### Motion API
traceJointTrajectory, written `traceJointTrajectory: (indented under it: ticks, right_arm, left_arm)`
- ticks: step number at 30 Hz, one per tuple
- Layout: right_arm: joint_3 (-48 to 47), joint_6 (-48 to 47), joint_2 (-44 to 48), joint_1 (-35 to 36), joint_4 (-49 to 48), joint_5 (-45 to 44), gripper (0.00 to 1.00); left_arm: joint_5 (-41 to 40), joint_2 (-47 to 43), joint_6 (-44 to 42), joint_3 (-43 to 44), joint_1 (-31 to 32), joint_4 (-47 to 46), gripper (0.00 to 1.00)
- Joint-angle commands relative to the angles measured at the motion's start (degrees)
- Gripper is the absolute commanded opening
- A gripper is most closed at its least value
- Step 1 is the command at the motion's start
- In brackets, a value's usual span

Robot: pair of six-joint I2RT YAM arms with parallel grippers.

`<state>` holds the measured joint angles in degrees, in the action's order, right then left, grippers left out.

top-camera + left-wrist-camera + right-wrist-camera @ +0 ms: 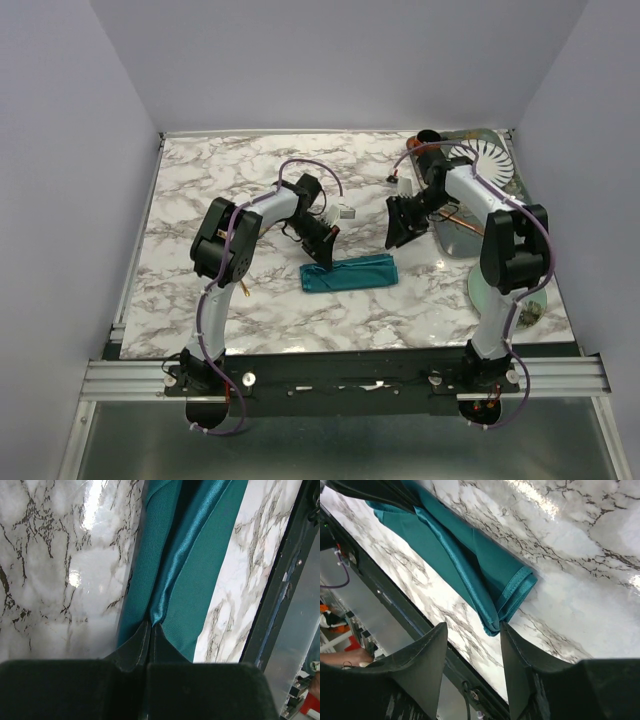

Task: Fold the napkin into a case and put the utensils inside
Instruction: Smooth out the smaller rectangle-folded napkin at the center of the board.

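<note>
left gripper (150,626) is pinching the napkin (190,555) fold at its tips, right gripper (472,627) is hanging spread with the cloth end just ahead; I'm suggesting re-gripping both layers together.

On table (200,190), napkin (352,272) between left arm (240,232) and right arm (512,250)

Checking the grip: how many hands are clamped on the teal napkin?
1. The left hand is shut on the napkin at one end; the right hand stands open by the other end, not gripping.
</note>
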<state>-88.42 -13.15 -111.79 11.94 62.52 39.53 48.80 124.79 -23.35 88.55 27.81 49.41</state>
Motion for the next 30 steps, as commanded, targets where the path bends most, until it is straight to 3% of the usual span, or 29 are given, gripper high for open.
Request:
traceJointTrajectory:
  ticks: [1,14,17,19,25,30]
  right_arm:
    - [1.15,-1.62,-2.20,1.15,-1.44,1.08,0.55]
    - [2.73,-3.37,-8.00,4.49,-4.34,-1.29,0.53]
    - [3.08,-3.82,-8.88,4.67,-5.21,-2.43,0.45]
    - [3.43,-3.55,-9.32,4.84,-6.44,-3.14,0.34]
    - [4.48,-1.71,-11.78,4.84,-8.12,-4.46,0.03]
    - [5.89,-0.21,-11.87,4.84,-8.91,-4.64,0.01]
  left_arm:
    - [-5.20,3.53,-2.66,-0.84,-0.30,1.04,0.03]
    - [-4.76,3.09,-2.75,-0.84,-1.53,1.13,0.05]
    - [-4.59,2.74,-2.75,-0.75,-1.62,1.04,0.07]
    - [-3.89,2.48,-3.01,-1.01,-1.80,0.95,0.10]
    - [0.85,-0.60,-3.54,-1.98,-4.08,-0.10,0.30]
    - [5.16,-8.41,-2.40,-4.61,-7.86,-6.33,0.44]
